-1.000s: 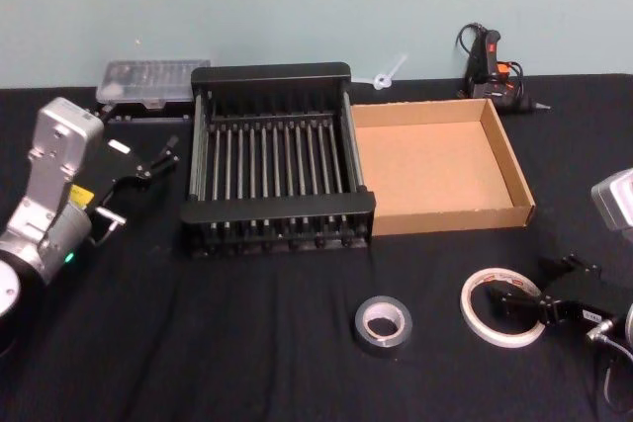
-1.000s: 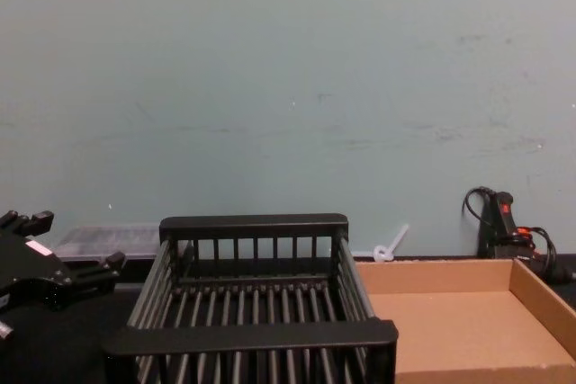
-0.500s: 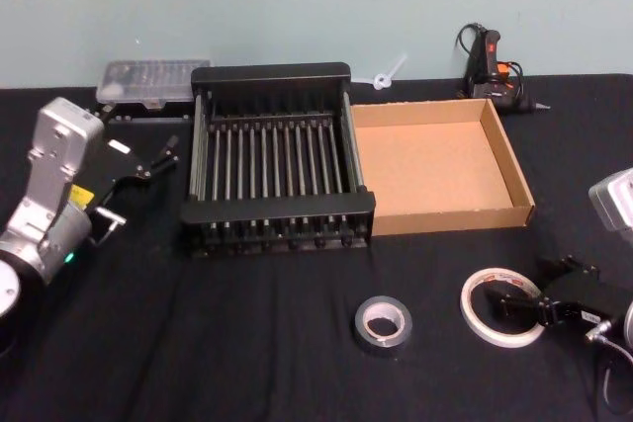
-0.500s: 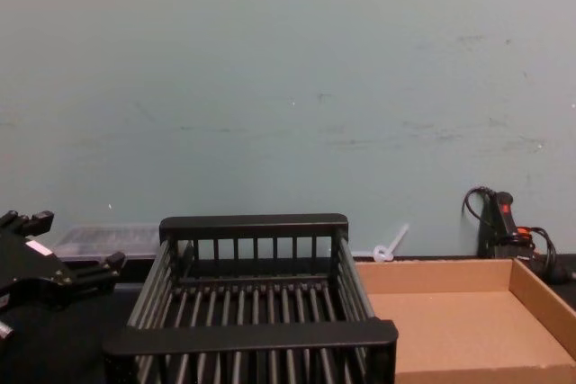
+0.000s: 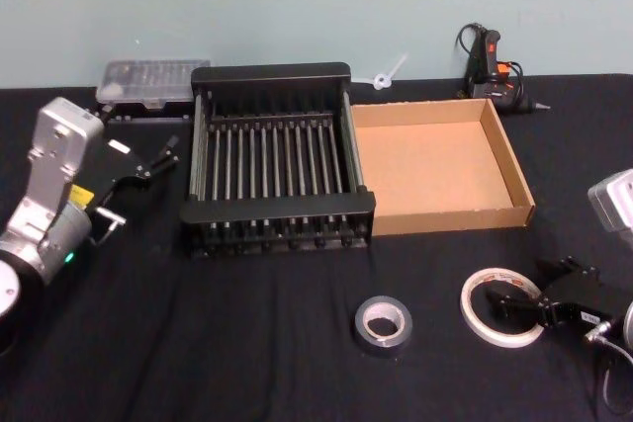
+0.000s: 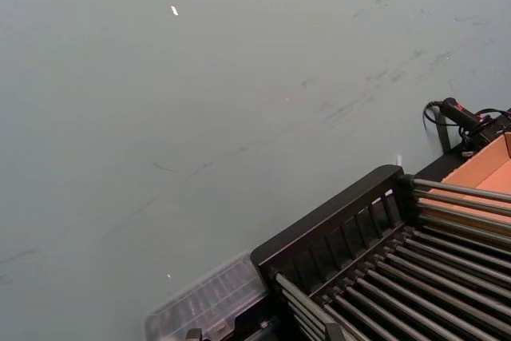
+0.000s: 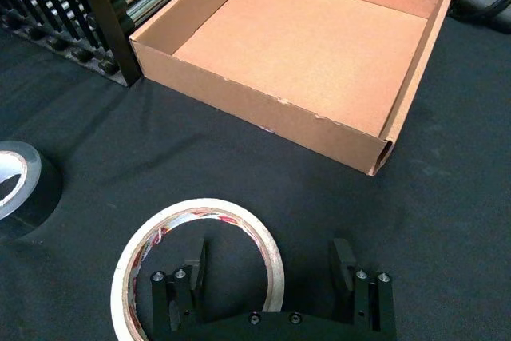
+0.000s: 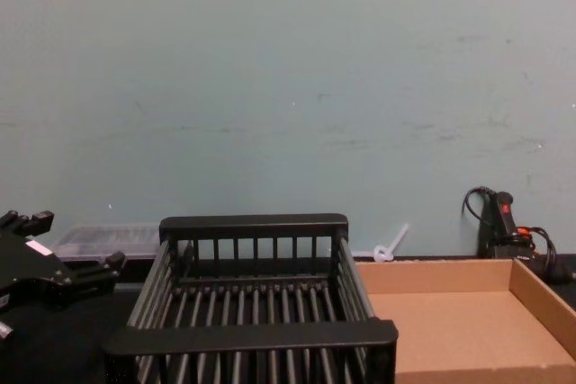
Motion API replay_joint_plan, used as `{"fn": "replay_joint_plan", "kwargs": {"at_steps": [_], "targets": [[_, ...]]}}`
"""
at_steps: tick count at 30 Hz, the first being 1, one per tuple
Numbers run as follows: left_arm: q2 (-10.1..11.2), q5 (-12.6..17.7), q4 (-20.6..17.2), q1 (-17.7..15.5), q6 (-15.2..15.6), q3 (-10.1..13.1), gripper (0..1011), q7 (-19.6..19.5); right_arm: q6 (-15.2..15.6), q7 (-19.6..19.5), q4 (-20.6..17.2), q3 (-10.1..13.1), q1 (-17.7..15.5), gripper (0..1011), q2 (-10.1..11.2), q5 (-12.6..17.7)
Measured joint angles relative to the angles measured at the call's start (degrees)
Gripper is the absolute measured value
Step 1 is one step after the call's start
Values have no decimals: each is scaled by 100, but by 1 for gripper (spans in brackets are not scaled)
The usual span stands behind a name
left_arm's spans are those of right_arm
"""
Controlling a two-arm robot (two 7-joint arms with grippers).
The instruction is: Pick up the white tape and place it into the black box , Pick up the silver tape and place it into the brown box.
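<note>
Reaching for the white tape (image 5: 499, 305) with your right gripper (image 7: 271, 273), both boxes empty.

Your right gripper sits low on the worktop (image 5: 247, 333) with its fingers (image 7: 194, 265) open, one inside the ring's hole and one outside, near the right edge. The ring is thin and lies flat, so I think it could slide or slip out if you close too high. The silver tape (image 5: 383, 324) lies just beside it; do not bump it. The black box (image 5: 277, 160) has nothing in it, and its bars have gaps. The brown box (image 5: 440, 160) next to it has nothing in it too. Your left gripper (image 5: 148, 160) waits by the black box, fingers open.
</note>
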Motion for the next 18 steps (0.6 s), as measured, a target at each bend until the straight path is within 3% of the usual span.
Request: {"fn": "replay_joint_plan", "kwargs": {"at_steps": [18], "targets": [[0,0,0,0,0,0,1001,0,0,-6,-2,2,-1,1002,2,2]]}}
